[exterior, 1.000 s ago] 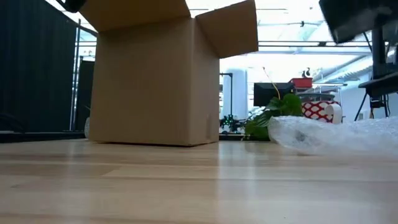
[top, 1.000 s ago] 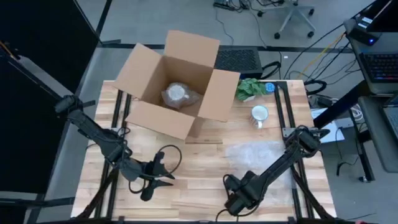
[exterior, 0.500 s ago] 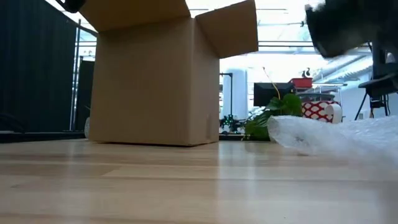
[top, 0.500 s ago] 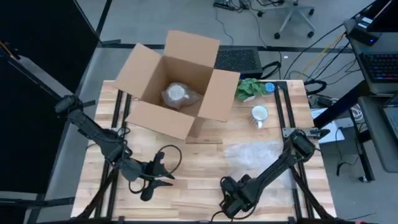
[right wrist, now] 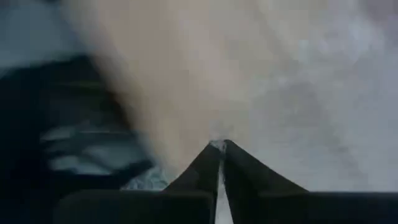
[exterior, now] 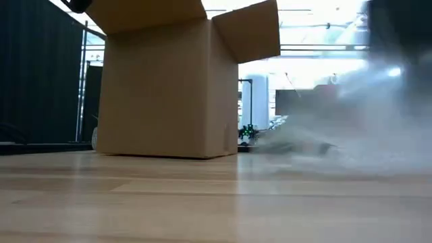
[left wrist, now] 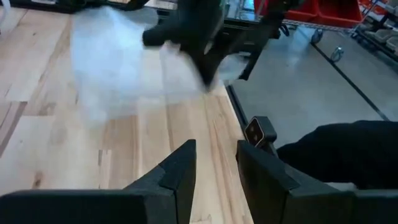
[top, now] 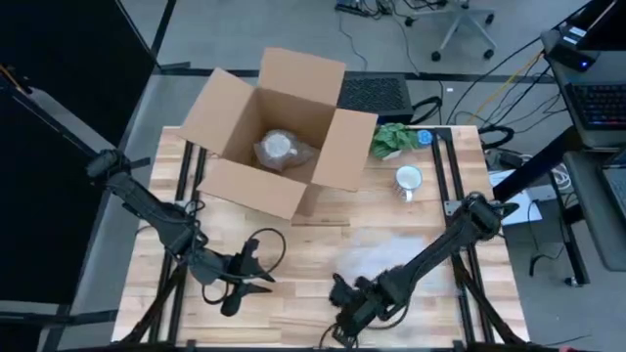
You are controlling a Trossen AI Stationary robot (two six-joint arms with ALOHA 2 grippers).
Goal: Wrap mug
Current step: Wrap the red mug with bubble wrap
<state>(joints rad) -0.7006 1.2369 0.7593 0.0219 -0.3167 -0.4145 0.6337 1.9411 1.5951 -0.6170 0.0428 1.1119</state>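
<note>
Counter (top: 313, 244): a pale wooden counter seen from above; both dark arms are reaching in from its left and right sides.
Right hand (top: 344, 303): sitting low at about 6 o'clock on the counter; its fingers are pinched together on the edge of the bubble wrap (top: 377, 256), as the right wrist view shows.
What is changing: over the last second the right hand has been sliding from about 5 o'clock toward 6 o'clock; the bubble wrap, earlier lying flat at 4 o'clock, is now trailing behind it toward the middle.
Mug (top: 408, 180): a white mug standing upright at about 2 o'clock, well apart from the wrap; nothing is touching it.
Left hand (top: 256, 277): resting at about 7 o'clock; its fingers are narrowly parted and holding nothing.
Box (top: 279, 132): an open cardboard box at 12 o'clock, with a wrapped bundle (top: 279, 150) already inside.
Meaning for the task: the sheet is probably being repositioned for wrapping; the mug is not yet on it.
</note>
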